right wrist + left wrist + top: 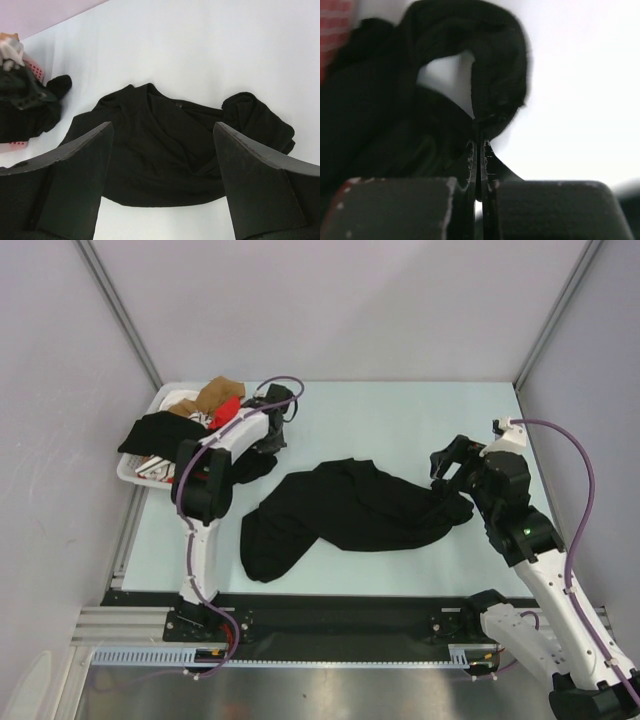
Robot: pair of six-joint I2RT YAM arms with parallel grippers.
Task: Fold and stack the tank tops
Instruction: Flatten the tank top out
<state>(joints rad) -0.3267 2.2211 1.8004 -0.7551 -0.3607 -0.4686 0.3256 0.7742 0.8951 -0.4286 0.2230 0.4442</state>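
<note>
A large black tank top (340, 510) lies crumpled across the middle of the table. It also lies across the middle of the right wrist view (165, 155). My right gripper (445, 475) hovers over its right end, open and empty (162, 127). A red tank top (226, 408) shows as a small patch in the white basket (135, 472). My left gripper (272, 435) is beside the basket, shut (479, 145) on a fold of black cloth (495, 60). This cloth (255, 464) looks apart from the large tank top.
The basket at the back left holds several garments, brown, white and black; a black one (155, 430) hangs over its left rim. Grey walls stand on three sides. The table's rail edge (330, 600) runs along the front.
</note>
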